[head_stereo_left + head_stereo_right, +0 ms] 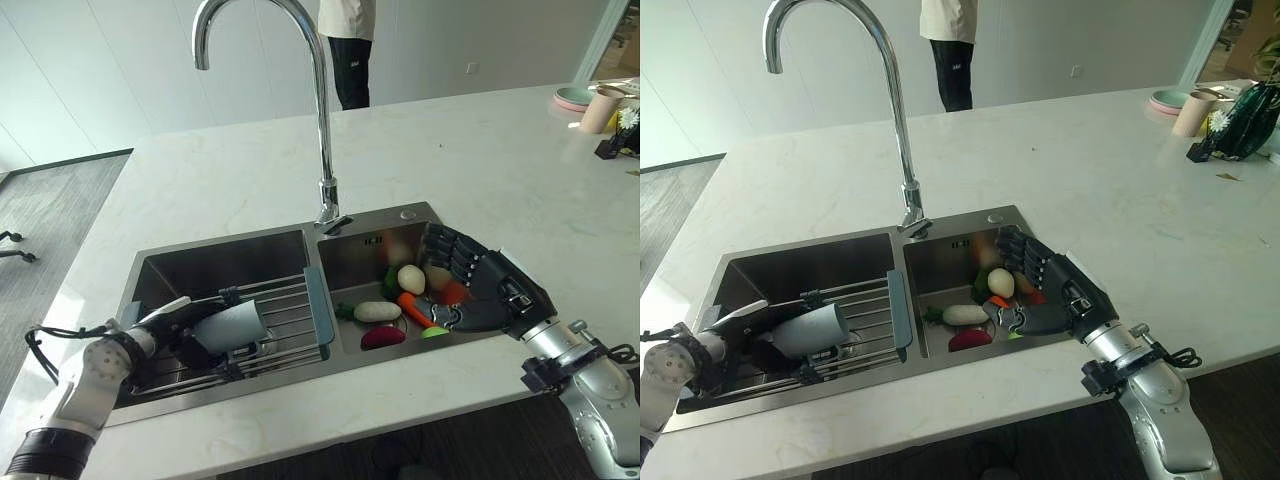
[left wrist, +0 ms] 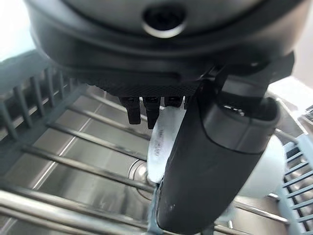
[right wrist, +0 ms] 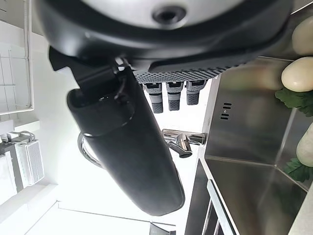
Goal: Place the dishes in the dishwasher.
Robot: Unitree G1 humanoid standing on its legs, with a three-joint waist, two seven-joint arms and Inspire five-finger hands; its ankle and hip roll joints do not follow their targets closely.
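Left basin — wire dish rack (image 1: 285, 310) spanning the sink (image 1: 400, 222), set in the white desk (image 1: 500, 170). Pale grey cup (image 1: 228, 327) lying on its side on the rack, the left hand (image 1: 180, 330) open at it. Right basin — toy vegetables (image 1: 378, 311), loose. The right hand (image 1: 480, 285) hangs over them with fingers relaxed, holding nothing. Far desk corner — a pink cup (image 1: 600, 110) and stacked plates (image 1: 572, 98). Progress: one cup at the rack, grip not yet closed; far dishes judged outstanding.

Chrome faucet (image 1: 322, 110), toy vegetables (image 1: 395, 300) in right basin, person (image 1: 348, 45) beyond counter
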